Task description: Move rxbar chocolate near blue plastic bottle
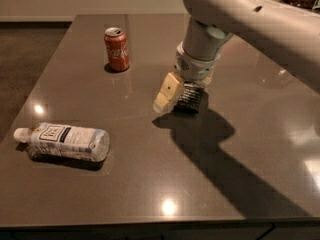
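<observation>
The claw hangs low right over the rxbar chocolate, which lies mid-surface well apart from the blue plastic bottle, presumably to grasp it, though I cannot tell whether it has clenched yet.

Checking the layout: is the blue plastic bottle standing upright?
No, the blue plastic bottle lies on its side, far from the claw, which is down at the rxbar chocolate.

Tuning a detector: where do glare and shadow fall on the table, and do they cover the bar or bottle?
Camera view: the arm's shadow starts at the bar, under the gripper in the middle of the table, and runs lower right; glare spots sit behind the bottle and near the front edge, touching neither.
</observation>
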Tool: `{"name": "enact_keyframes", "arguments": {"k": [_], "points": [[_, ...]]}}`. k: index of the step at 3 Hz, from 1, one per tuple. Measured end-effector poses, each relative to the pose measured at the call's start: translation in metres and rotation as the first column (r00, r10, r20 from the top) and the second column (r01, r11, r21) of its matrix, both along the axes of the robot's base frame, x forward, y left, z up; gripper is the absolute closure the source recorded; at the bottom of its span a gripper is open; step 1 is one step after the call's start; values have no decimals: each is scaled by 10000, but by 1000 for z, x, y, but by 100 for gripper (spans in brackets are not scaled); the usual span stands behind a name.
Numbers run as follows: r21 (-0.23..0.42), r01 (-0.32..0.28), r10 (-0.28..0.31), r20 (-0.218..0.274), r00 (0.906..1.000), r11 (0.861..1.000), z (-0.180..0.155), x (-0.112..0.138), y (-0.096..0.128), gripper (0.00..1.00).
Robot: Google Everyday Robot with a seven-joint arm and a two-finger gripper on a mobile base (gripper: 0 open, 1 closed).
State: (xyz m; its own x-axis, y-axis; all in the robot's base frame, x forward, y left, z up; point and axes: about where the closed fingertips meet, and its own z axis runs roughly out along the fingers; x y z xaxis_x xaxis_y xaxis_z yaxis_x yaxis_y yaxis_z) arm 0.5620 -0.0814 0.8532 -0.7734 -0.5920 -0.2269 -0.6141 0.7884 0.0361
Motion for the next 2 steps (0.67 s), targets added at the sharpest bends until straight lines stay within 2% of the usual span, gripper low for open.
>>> {"name": "enact_keyframes", "arguments": {"k": [1, 2], "points": [[-171, 597, -597, -32, 9982, 9981, -11, 8, 8, 0], [-404, 1235, -1246, -268, 9918, 9915, -21, 15, 4, 25]]}}
